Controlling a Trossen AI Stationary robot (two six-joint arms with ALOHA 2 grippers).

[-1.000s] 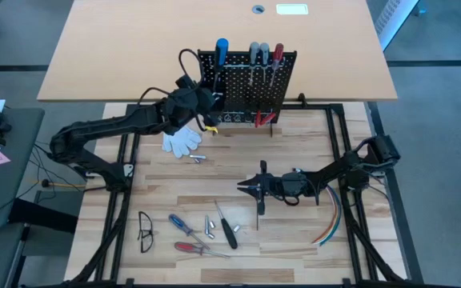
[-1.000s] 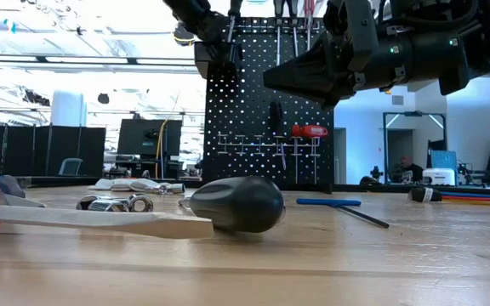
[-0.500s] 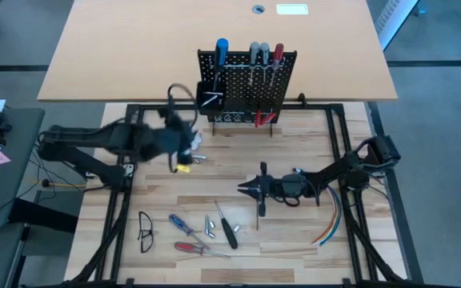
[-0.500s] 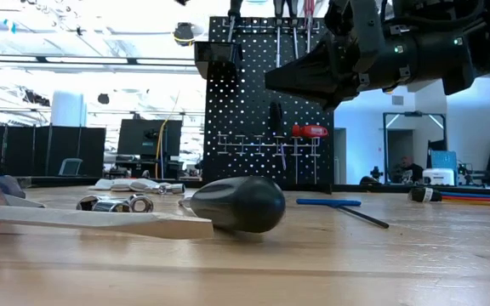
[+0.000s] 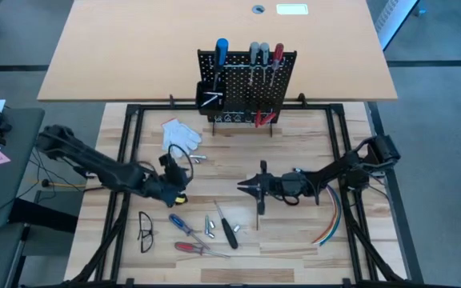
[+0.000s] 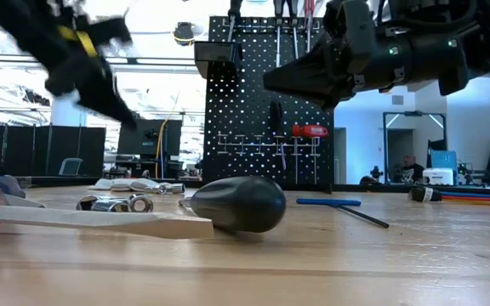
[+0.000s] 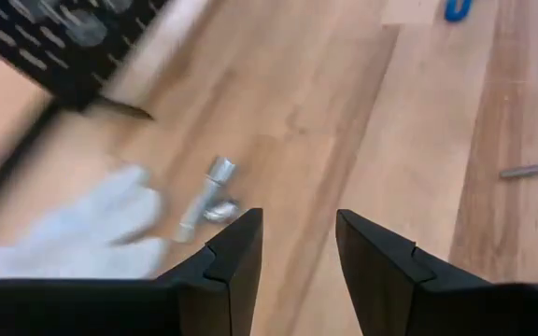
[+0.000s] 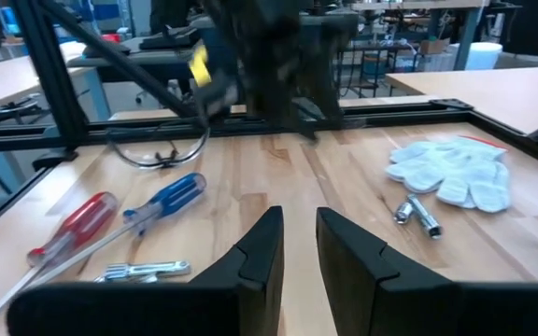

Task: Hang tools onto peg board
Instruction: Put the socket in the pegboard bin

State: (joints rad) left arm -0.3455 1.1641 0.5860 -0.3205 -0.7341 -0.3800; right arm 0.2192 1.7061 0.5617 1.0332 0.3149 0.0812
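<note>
The black peg board [image 5: 246,84] stands upright at the table's far middle. On it hang a blue-handled [image 5: 222,50], a grey-handled [image 5: 254,53] and a red-handled screwdriver [image 5: 278,53], and red-handled pliers [image 5: 264,118]. Blue [image 5: 180,225], red [image 5: 189,249] and black-handled [image 5: 230,233] screwdrivers and silver bits [image 5: 209,226] lie near the front edge. A blue T-handle key [image 6: 328,202] lies flat on the wood. My left gripper [image 7: 297,224] hovers open above bare wood at the left, between glove and tools [image 5: 181,176]. My right gripper [image 5: 241,188] hangs mid-table, slightly open, with nothing between its fingers [image 8: 292,229].
A white glove [image 5: 180,134] and two silver sockets [image 5: 197,158] lie left of the peg board. Safety glasses [image 5: 145,230] lie at the front left, and a bundle of coloured cables [image 5: 330,226] at the right. A black frame [image 5: 126,160] borders the wooden top.
My left gripper has left the peg board's upper left corner. It has swung down and toward the table's near left, passing over the glove, and has turned as it went. It now hovers low above the wood. My right arm has kept still.
</note>
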